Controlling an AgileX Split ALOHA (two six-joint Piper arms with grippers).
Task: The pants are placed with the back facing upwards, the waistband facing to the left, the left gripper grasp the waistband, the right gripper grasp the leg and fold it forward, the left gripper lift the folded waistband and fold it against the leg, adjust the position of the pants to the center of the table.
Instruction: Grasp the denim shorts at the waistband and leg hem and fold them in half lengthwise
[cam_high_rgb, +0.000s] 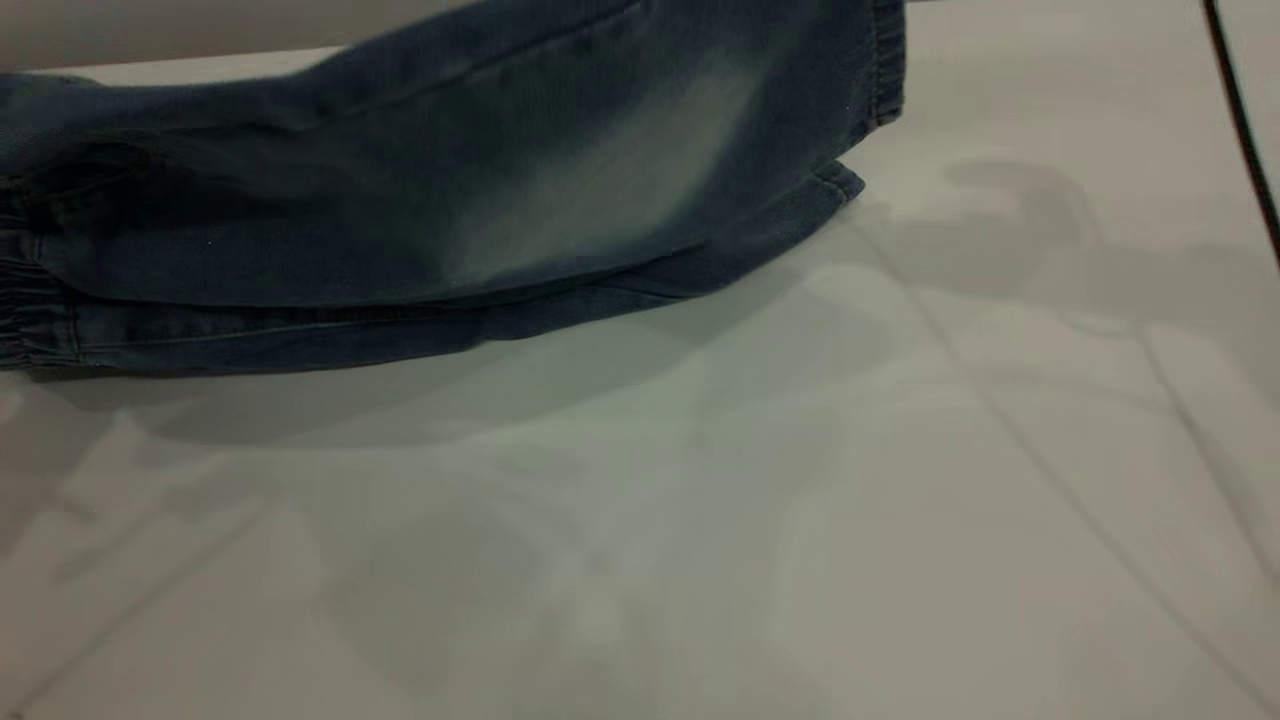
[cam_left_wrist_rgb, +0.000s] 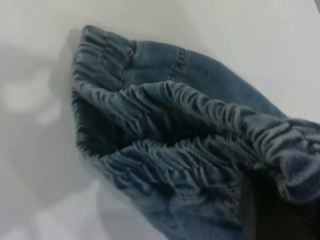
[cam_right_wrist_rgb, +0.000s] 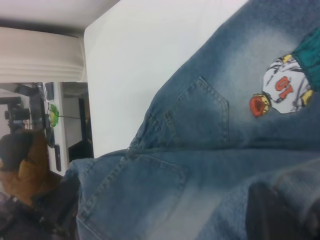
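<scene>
The blue denim pants (cam_high_rgb: 400, 200) lie across the back left of the white table (cam_high_rgb: 700, 500). The leg (cam_high_rgb: 620, 150) with the pale faded patch is doubled over the other one, and its hem rises toward the top right. No gripper shows in the exterior view, only shadows. In the left wrist view, the ruched waistband (cam_left_wrist_rgb: 190, 115) bunches over my left gripper (cam_left_wrist_rgb: 270, 210), which is shut on it. The right wrist view shows two back pockets (cam_right_wrist_rgb: 197, 117) and the cartoon print (cam_right_wrist_rgb: 282, 87). There my right gripper (cam_right_wrist_rgb: 272, 215) is shut on a fold of the leg (cam_right_wrist_rgb: 295, 185).
A dark cable (cam_high_rgb: 1240, 120) runs along the table's right side. Bare tabletop spreads in front of and to the right of the pants. In the right wrist view the table edge (cam_right_wrist_rgb: 87, 75) shows, with a brown shape (cam_right_wrist_rgb: 25, 165) and dark equipment beyond it.
</scene>
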